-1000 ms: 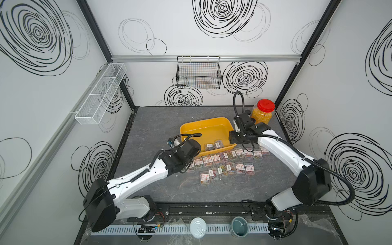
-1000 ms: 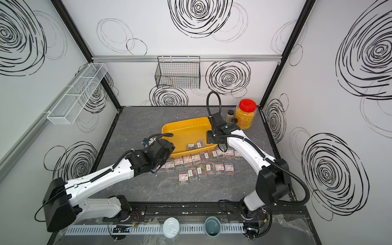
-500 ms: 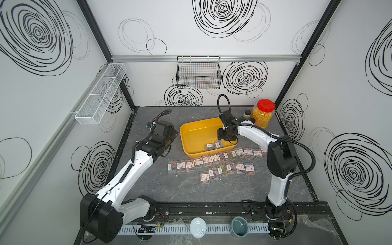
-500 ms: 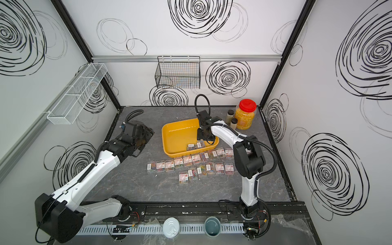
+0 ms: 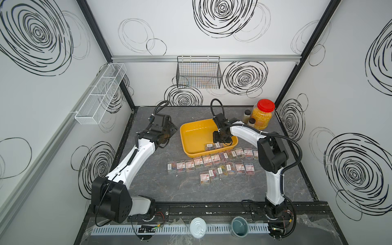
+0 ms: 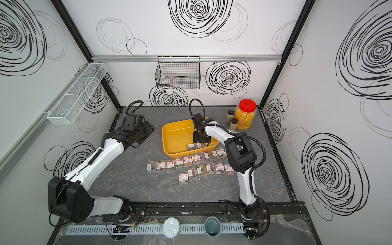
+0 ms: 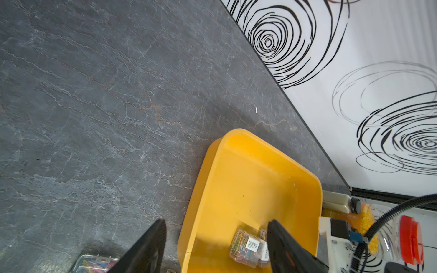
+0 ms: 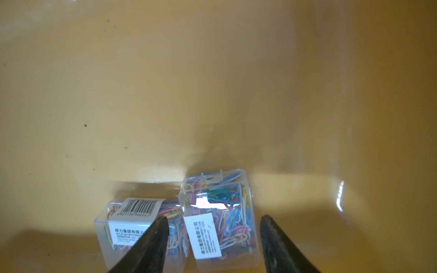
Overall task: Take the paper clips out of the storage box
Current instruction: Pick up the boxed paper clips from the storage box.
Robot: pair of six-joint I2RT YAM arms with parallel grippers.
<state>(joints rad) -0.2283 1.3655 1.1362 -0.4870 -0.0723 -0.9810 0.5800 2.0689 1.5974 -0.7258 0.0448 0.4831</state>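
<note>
Straddling one case of paper clips [image 8: 220,193] low in the frame, my right gripper [image 8: 214,217] gapes empty, one finger [image 8: 153,238] over the adjoining case [image 8: 127,227], so closing could pinch both.

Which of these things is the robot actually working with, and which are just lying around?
In use: paper clip cases, yellow tray, right claw.
Lying about: red-lidded jar, two small bottles, black wire basket, white mesh rack, tin can, bluish cup.
</note>
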